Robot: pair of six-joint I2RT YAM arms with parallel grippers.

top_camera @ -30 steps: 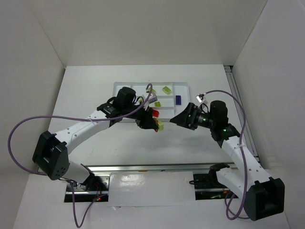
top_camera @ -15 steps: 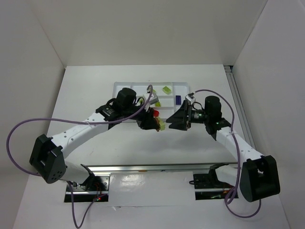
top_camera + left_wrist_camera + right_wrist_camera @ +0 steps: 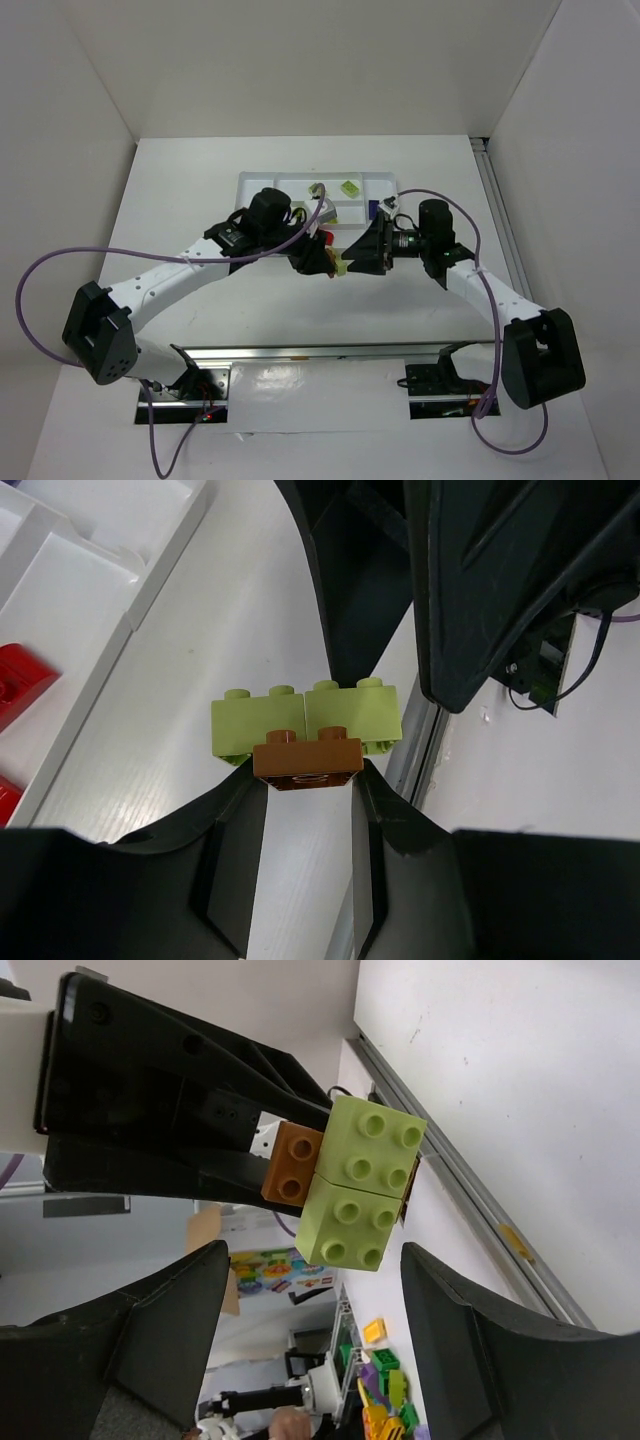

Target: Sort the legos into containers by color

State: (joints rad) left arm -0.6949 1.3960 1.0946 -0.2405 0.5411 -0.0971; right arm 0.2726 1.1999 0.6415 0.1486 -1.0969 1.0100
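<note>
Left wrist: left gripper [image 3: 306,785] clamped on brown lego [image 3: 306,760]. Two lime legos [image 3: 305,718] stuck at its 12 o'clock. Red legos [image 3: 18,680] in tray [image 3: 100,600], 9 o'clock. Right wrist alone shows right gripper [image 3: 312,1252] spread wide, flanking lime legos, gaps both sides. Top external: grippers meet at tray's 6 o'clock.

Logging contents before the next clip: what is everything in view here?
table: one, white, under everything
tray: one, white, far centre of the table
lime bricks: three seen, lime green, in the tray
blue brick: one, dark blue, right part of the tray, partly hidden
red bricks: two seen, red, in the tray
brick cluster: two lime green and one orange-brown, joined, held in front of the tray
left gripper: one, black, shut on brick cluster
right gripper: one, black, open, fingers flanking the cluster
</note>
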